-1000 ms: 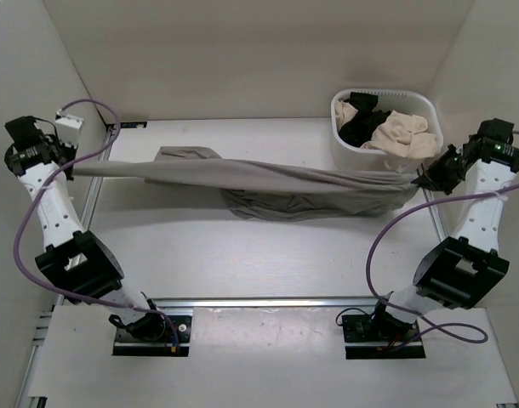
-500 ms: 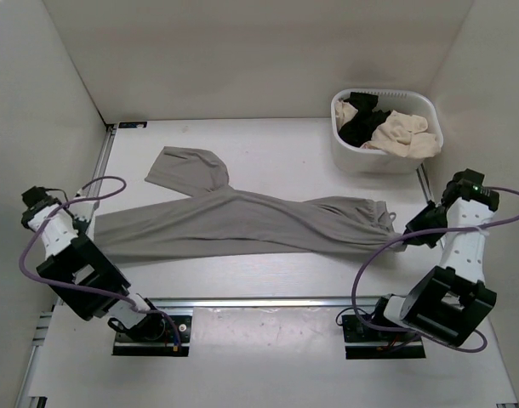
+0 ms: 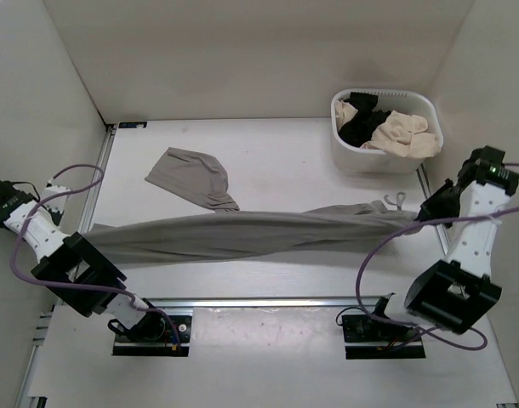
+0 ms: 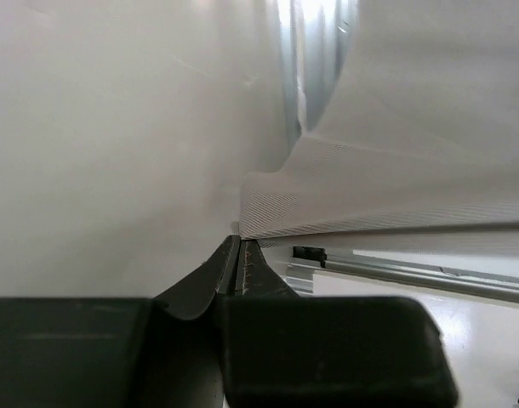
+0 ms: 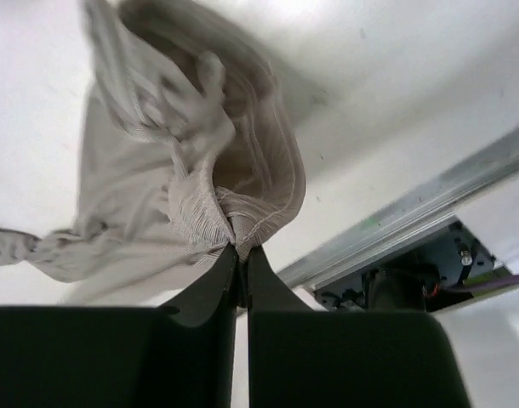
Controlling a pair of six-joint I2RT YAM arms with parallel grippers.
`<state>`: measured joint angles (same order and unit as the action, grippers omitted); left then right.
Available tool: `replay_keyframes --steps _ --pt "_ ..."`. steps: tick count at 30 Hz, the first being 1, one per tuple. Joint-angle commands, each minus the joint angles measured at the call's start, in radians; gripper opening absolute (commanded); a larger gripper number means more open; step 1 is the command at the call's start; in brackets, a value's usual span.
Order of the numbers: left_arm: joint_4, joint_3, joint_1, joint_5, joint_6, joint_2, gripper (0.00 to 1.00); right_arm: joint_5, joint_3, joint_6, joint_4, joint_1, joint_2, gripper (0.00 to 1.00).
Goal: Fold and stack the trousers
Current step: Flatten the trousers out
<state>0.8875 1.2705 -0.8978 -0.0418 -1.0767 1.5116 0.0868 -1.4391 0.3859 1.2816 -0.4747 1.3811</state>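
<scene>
The grey trousers (image 3: pixel 242 231) are lifted again and pulled taut across the near table (image 3: pixel 285 153), no longer slack (one leg (image 3: pixel 191 177) trails behind). The left gripper (image 4: pixel 240 246) pinches a cuff and the right gripper (image 5: pixel 241 251) the bunched waistband. This is probably another shake-out, and folding has not begun.

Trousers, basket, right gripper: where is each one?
trousers (image 3: pixel 242 234), top view, middle of the stretched leg.
basket (image 3: pixel 363 159), top view, front wall.
right gripper (image 5: pixel 241 251), right wrist view, between its fingertips.

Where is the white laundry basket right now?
In the top view, the white basket sits at the far right, just beyond the right end of the stretched grey trousers.
</scene>
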Motion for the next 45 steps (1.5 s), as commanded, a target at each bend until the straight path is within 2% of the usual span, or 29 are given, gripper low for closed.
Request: replay_keyframes --steps 1,3,5,6,15,19,23,25,27,28,29,32,33,34,35,36,37,38,41,43,45 --pt "0.030 -0.080 -0.015 0.002 -0.058 -0.079 0.14 -0.038 0.182 0.004 0.079 -0.012 -0.121 0.00" --pt "0.030 -0.160 -0.027 0.013 -0.074 -0.116 0.14 -0.038 0.344 0.004 0.050 -0.012 -0.155 0.00" --pt "0.030 -0.215 -0.053 0.013 -0.098 -0.136 0.14 -0.059 0.411 0.004 0.041 -0.012 -0.183 0.00" --pt "0.021 -0.227 -0.064 0.022 -0.098 -0.136 0.14 -0.118 0.442 0.004 0.041 -0.012 -0.183 0.00" --pt "-0.013 -0.238 -0.208 0.065 -0.155 -0.070 0.14 -0.333 0.385 0.024 0.061 -0.012 -0.157 0.00" --pt "-0.013 -0.204 -0.227 0.046 -0.164 -0.047 0.14 -0.384 0.199 0.047 0.044 -0.039 -0.088 0.00" --pt "0.077 -0.168 -0.165 -0.058 -0.173 -0.047 0.14 -0.138 0.042 0.068 -0.047 -0.039 0.065 0.00" --pt "0.112 -0.158 -0.087 -0.110 -0.184 -0.082 0.14 -0.035 0.000 0.091 -0.105 -0.019 0.120 0.00" --pt "0.180 -0.158 -0.018 -0.197 -0.224 -0.108 0.14 -0.010 -0.102 0.113 -0.129 0.017 0.205 0.00" --pt "0.209 -0.137 0.058 -0.225 -0.224 -0.117 0.14 -0.010 -0.153 0.113 -0.140 0.031 0.232 0.00" --pt "0.229 -0.116 0.097 -0.251 -0.215 -0.117 0.14 0.001 -0.278 0.113 -0.140 0.057 0.284 0.00" --pt "0.220 0.036 0.232 -0.351 -0.050 -0.049 0.14 0.001 -0.519 0.103 -0.101 0.079 0.398 0.00" --pt "0.206 0.090 0.261 -0.368 0.004 -0.022 0.14 0.001 -0.704 0.103 -0.084 0.079 0.432 0.00" --pt "0.177 0.151 0.304 -0.391 0.118 0.005 0.14 0.011 -0.801 0.103 -0.067 0.065 0.465 0.00" --pt "0.165 0.296 0.318 -0.400 0.179 0.071 0.14 0.048 -0.895 0.103 -0.042 0.052 0.523 0.00" --pt "0.165 0.378 0.318 -0.400 0.237 0.105 0.14 0.082 -1.025 0.117 -0.042 0.042 0.544 0.00" --pt "0.156 0.465 0.327 -0.414 0.333 0.140 0.14 0.121 -1.046 0.143 -0.056 0.019 0.544 0.00" --pt "0.156 0.622 0.327 -0.414 0.369 0.172 0.14 0.155 -1.029 0.162 -0.077 0.007 0.521 0.00" --pt "0.156 0.765 0.327 -0.360 0.419 0.252 0.14 0.249 -0.763 0.185 -0.211 -0.042 0.384 0.00" --pt "0.156 0.748 0.327 -0.337 0.400 0.252 0.14 0.249 -0.607 0.170 -0.225 -0.088 0.325 0.00" --pt "0.156 0.640 0.327 -0.319 0.356 0.221 0.14 0.284 -0.496 0.156 -0.208 -0.140 0.253 0.00"
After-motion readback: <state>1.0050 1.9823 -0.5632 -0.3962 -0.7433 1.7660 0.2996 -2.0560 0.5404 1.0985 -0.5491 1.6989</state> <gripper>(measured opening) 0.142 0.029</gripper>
